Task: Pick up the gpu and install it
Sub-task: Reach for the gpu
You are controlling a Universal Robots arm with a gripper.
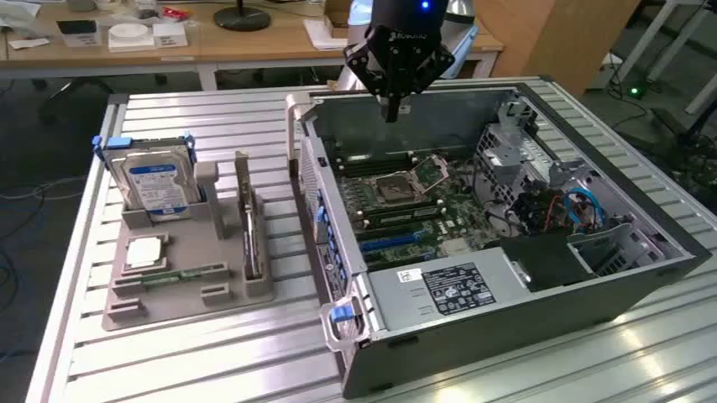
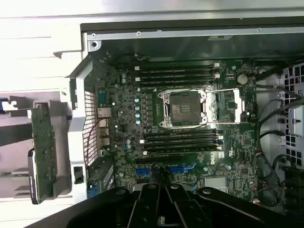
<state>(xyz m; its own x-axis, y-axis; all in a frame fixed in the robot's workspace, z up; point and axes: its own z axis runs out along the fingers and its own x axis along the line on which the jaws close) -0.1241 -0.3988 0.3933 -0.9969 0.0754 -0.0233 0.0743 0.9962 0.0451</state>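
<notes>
My jaws are together and empty above the open computer case (image 1: 526, 332), while the gpu (image 1: 247, 222) stands edge-on in the grey holder (image 1: 193, 252) just beside the case, so I think a good pick needs them opened and squared across its thin edge.

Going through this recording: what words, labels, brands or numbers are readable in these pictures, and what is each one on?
No text can be read for certain.
Blue-and-white label on the hard drive: print too small to read.
Black label and white sticker on the power supply: too small to read.
Pale lettering on the body of the gripper: blurred.
Markings on the motherboard: too small to read.
</notes>
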